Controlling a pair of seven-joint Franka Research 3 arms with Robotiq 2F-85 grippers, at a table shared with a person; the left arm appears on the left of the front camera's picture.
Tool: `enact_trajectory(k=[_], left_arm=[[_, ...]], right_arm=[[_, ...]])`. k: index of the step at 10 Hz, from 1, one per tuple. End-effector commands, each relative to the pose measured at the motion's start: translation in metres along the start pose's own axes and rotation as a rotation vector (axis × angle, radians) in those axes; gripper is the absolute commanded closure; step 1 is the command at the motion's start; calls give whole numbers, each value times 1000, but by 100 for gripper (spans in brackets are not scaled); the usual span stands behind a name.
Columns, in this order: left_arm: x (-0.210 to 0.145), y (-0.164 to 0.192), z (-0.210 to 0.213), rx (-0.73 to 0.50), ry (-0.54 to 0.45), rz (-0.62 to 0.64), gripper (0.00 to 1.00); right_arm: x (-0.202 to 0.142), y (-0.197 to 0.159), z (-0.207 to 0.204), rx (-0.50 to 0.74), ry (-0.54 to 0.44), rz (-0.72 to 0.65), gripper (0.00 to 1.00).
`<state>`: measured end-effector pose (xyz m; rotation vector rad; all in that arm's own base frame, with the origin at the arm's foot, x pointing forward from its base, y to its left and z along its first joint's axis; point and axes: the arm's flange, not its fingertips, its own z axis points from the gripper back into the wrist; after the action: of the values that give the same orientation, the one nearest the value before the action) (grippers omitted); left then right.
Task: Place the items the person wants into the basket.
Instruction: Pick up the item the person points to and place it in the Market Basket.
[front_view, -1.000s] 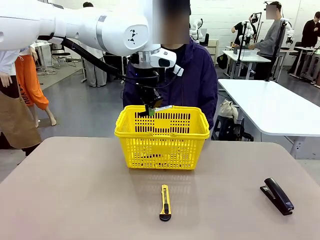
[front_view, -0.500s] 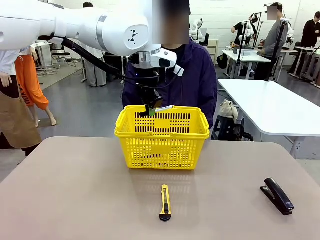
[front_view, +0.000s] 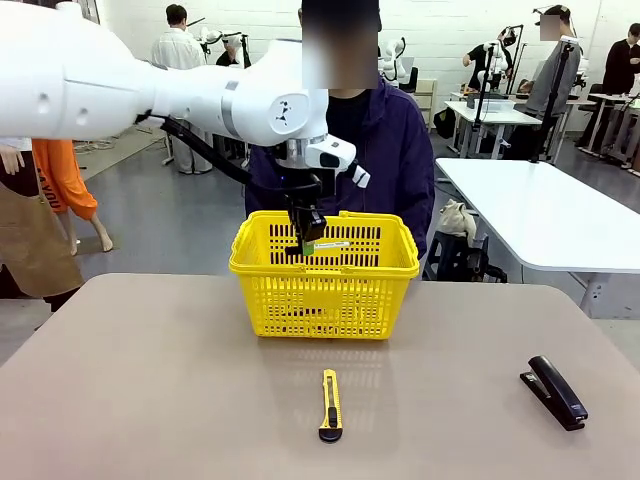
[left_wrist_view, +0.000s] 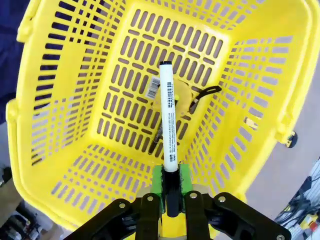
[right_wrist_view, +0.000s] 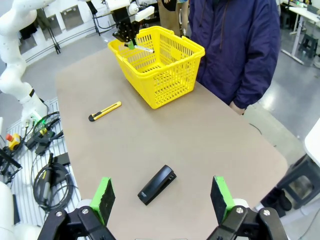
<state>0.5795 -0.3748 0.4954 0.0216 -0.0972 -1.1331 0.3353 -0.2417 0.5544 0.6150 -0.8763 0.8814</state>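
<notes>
- Above the basket's (front_view: 325, 275) left rim, the left gripper (front_view: 307, 240) hangs with its jaws pinching the white marker (front_view: 328, 244) by its black cap; the marker sticks out sideways over the open top, tail end leading, barcode label along its barrel.
- Down the left wrist view, the same marker (left_wrist_view: 168, 124) points straight into the basket (left_wrist_view: 70, 75), green pads (left_wrist_view: 157, 181) clamped on it. On the perforated floor beneath lie the yellow tape measure (left_wrist_view: 181, 98) with its black loop and a slim dark pen (left_wrist_view: 159, 136), half hidden under the marker.
- Judging by this, the step in hand is the drop: two items look delivered and this one is poised. The next move calls for spreading the jaws, perhaps after lowering a little so the marker does not bounce off the rim.
- Behind the basket stands the person (front_view: 390, 160) in a dark jacket.
- On the table nearer the robot, the utility knife (front_view: 330, 404) lies apart from the basket; farther right, the black stapler (front_view: 556, 391).
- At the right, the right gripper (right_wrist_view: 162, 199) hovers high above the stapler (right_wrist_view: 157, 184), jaws spread wide and holding nothing.
</notes>
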Motion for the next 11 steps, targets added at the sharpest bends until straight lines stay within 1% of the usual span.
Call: enact_trajectory(k=[1, 4, 7, 10, 11], left_arm=[[16, 20, -2, 10, 22, -56, 84], [20, 30, -27, -16, 47, -71, 84], [24, 30, -49, -56, 72, -59, 84], [28, 30, -56, -55, 80, -49, 84], [27, 32, -55, -52, 76, -52, 76]], right_arm=[[-1, -2, -2, 2, -30, 15, 0], [-1, -2, -2, 2, -30, 15, 0], [-1, -2, -2, 2, -30, 15, 0], [-1, -2, -2, 2, -30, 15, 0], [-1, -2, -2, 2, -30, 15, 0]])
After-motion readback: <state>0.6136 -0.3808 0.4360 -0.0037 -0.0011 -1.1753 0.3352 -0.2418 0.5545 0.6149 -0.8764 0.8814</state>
